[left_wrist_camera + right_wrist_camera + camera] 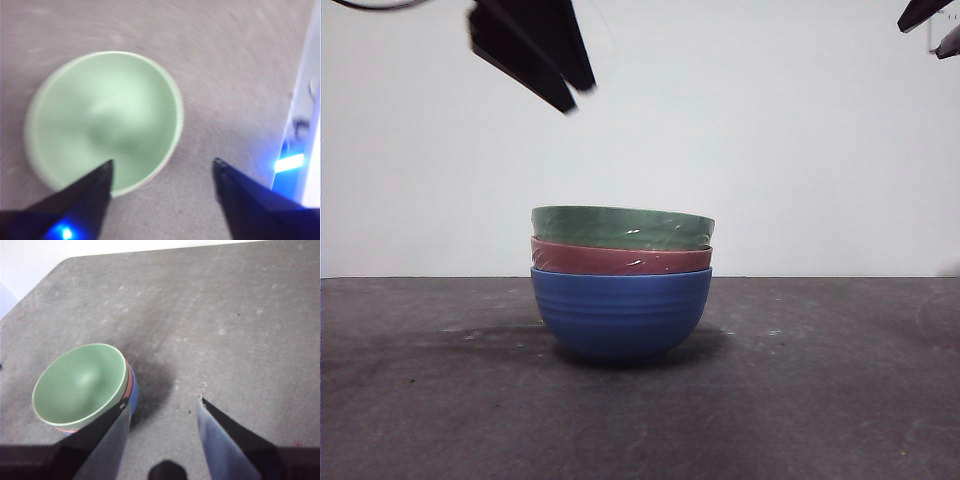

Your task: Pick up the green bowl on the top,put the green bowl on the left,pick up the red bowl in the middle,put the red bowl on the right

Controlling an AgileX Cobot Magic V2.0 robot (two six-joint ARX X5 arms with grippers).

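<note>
One blue bowl [620, 318] carries one red bowl [620, 260], one green bowl [622, 227].

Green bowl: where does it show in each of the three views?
Front view: the green bowl tops the stack at centre.
Left wrist view: seen from above, blurred, beyond the open left gripper.
Right wrist view: seen from above, beside the right gripper.
Shared landmark: the red bowl nested beneath it.

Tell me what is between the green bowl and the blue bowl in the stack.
The red bowl sits nested between the green bowl and the blue bowl; only its upper band shows, in the front view.
</note>
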